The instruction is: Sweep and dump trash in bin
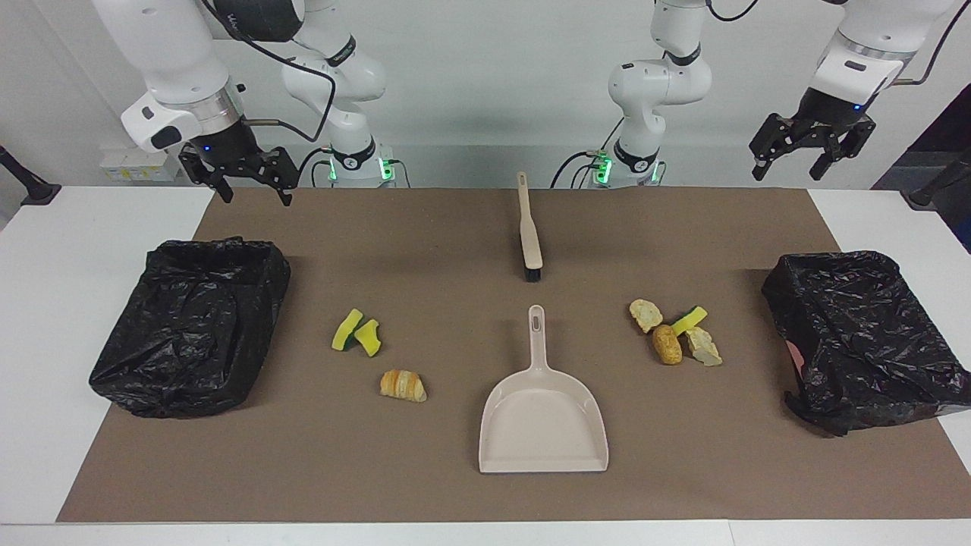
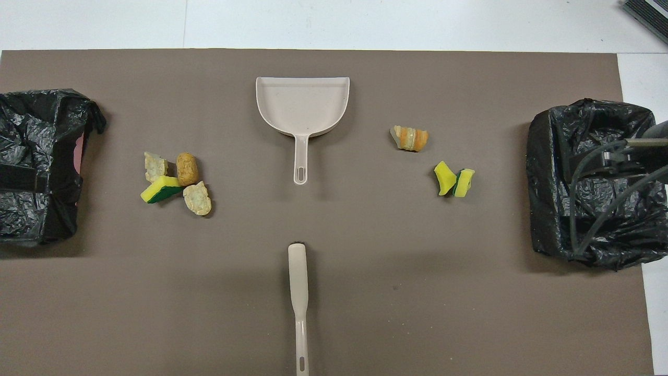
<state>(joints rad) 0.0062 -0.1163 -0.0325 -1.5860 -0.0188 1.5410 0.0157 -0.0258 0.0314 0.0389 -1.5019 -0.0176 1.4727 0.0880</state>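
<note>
While both arms wait raised at their own ends of the table, the left gripper (image 1: 810, 155) hangs with its fingers apart and empty above the table edge near one black-lined bin (image 1: 865, 341), and the right gripper (image 1: 241, 180) hangs the same way, fingers spread and holding nothing, above the other bin (image 1: 190, 326).

Closest to the robots, the brush (image 1: 529, 235) lies at the middle of the mat, handle toward them, bristles pointing away. Farther out sits the trash in two groups. Toward the left arm's end, two bread chunks (image 1: 645, 314), a sponge wedge (image 1: 689, 320) and a brown bun (image 1: 667, 343) lie bunched together, touching, well apart from that bin. Toward the right arm's end, two sponge wedges (image 1: 356, 334) lie side by side, and a croissant (image 1: 403, 385) lies a little farther out.

Between the groups, the beige dustpan (image 1: 543, 425) rests flat, handle toward the brush, mouth facing away from the robots.
</note>
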